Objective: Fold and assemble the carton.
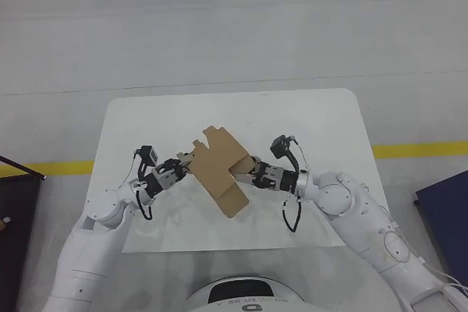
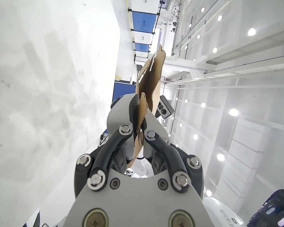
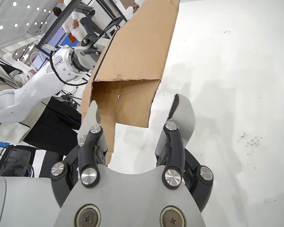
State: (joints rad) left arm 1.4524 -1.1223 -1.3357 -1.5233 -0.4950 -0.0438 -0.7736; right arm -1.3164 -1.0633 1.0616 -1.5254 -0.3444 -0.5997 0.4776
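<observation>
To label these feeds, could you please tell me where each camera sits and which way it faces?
Top view: above the arms, facing down at the table; both arms at the carton.
Left wrist view: behind the left gripper, shut on the carton's edge, facing hall ceiling.
Right wrist view: behind the open right gripper, facing carton and table.
Shared: the carton.

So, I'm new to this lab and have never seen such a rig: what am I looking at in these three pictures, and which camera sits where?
This is a two-armed robot working at a white table. The top picture looks down from a camera above its arms. The other two come from cameras on each wrist, looking along the jaws. The thing being handled is a brown cardboard carton, partly opened. The left arm has its jaws shut on one edge of it. The right arm is at the opposite side, with its jaws open and a flap between them, not gripped.
</observation>
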